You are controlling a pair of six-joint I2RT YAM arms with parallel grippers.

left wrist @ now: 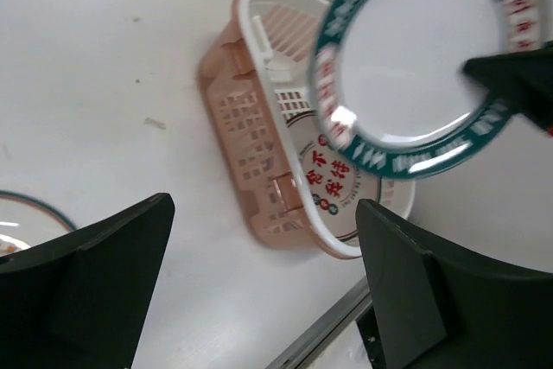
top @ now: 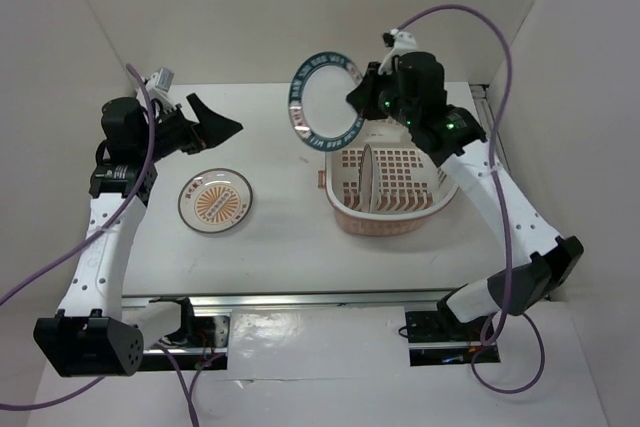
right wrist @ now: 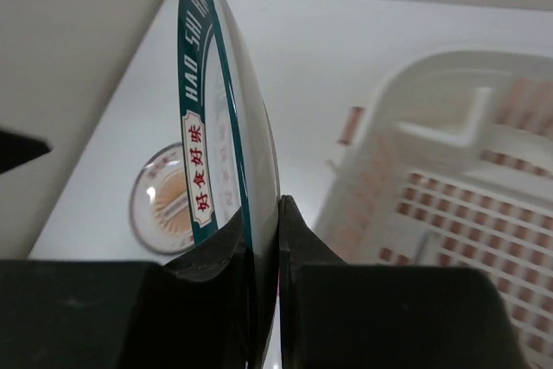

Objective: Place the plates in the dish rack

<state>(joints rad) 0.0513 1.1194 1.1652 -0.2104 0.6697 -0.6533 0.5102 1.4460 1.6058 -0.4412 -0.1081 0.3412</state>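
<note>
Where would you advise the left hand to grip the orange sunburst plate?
Probably its rim, from above, on the side nearest the left hand: the orange sunburst plate lies flat, face up, so only the upturned edge offers a pinch.

L end effector (top: pixel 215 115) spread, R end effector (top: pixel 360 99) pinching plate (top: pixel 325 105).

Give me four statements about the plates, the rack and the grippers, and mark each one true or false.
1. The right gripper is shut on the green-rimmed plate. True.
2. The orange plate sits in the rack. False: it lies flat on the table, left of the rack.
3. The left gripper holds a plate. False: it is open and empty.
4. A plate with red marks stands on edge in the rack. True.
</note>
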